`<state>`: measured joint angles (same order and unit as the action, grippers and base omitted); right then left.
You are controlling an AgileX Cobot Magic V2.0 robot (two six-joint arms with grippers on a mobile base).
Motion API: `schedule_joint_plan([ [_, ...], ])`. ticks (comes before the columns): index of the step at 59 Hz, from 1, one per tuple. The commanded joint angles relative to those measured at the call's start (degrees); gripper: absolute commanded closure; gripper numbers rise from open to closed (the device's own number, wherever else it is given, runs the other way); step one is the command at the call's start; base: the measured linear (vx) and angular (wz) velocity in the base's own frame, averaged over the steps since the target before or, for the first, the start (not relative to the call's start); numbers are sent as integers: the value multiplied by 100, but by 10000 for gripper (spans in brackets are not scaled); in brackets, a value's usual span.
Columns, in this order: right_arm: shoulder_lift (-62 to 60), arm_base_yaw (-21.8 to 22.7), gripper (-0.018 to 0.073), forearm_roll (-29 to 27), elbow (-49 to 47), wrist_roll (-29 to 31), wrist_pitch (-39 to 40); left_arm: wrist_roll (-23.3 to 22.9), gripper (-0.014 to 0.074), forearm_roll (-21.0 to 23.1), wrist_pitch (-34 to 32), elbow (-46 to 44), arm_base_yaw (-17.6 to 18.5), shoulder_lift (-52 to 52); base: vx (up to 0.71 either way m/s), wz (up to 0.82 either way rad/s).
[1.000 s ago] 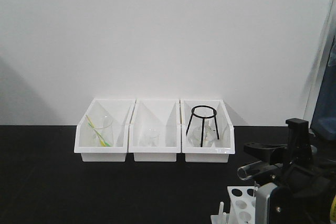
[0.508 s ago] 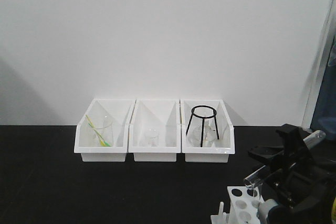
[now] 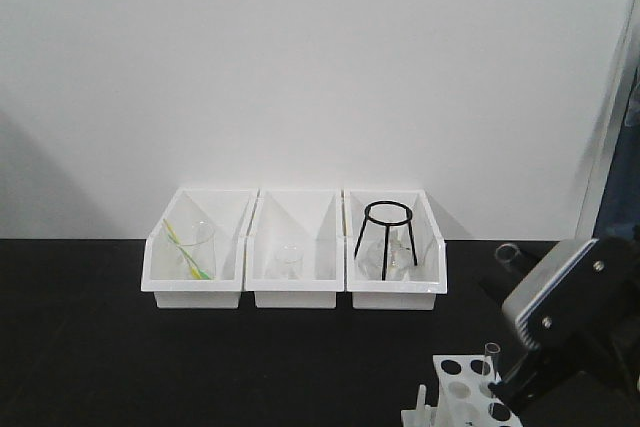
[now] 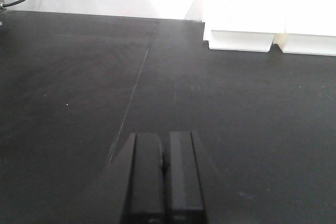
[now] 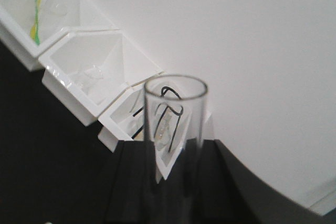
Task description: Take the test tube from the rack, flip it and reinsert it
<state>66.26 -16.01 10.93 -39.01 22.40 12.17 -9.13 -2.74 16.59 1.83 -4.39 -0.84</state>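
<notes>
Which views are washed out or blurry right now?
Left wrist: the bins are blown out to flat white, and the table is near-black. Right wrist: the test tube sits close and soft-edged, warping the bins behind it. Front: evenly lit, but the rack is cut off at the bottom edge.

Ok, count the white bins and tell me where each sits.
3, side by side in one row: left bin, middle bin, right bin. None look hidden.

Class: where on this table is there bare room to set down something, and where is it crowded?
Free: black table left of and in front of the white bins. Crowded: near right corner, where rack, test tube and right gripper meet.
</notes>
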Motion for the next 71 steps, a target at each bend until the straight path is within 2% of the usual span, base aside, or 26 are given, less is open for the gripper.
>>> schedule_joint_plan([
  [1,-128,-4,456,-1192,-203,-256,521,1,603,18,-496,-1,40,-74,0,0],
  [7,-128,-4,456,-2181,-203,-262,525,1,603,18,-496,-1,40,-74,0,0],
  [13,-128,-4,456,-2861,-203,-270,565,1,603,18,-496,-1,40,-74,0,0],
  [22,-124,-4,456,-3043,-203,-305,796,1,603,18,-496,-1,40,-74,0,0],
  [28,-100,-4,456,-3033,-189,-624,1086,1,603,18,-496,-1,40,-74,0,0],
  [35,23,-4,456,-2717,-183,-1062,1160,1,603,18,-496,-1,40,-74,0,0],
  [47,527,-4,456,-1330,-183,-2311,1484,1,603,18,-496,-1,40,-74,0,0],
  [53,776,-4,456,-838,-183,-2735,1724,1,603,18,-496,-1,40,-74,0,0],
  [59,951,-4,456,-511,-183,-2836,1843,1,603,18,-496,-1,40,-74,0,0],
  [71,1093,-4,456,-413,-112,-2822,2101,1,603,18,-496,-1,40,-74,0,0],
])
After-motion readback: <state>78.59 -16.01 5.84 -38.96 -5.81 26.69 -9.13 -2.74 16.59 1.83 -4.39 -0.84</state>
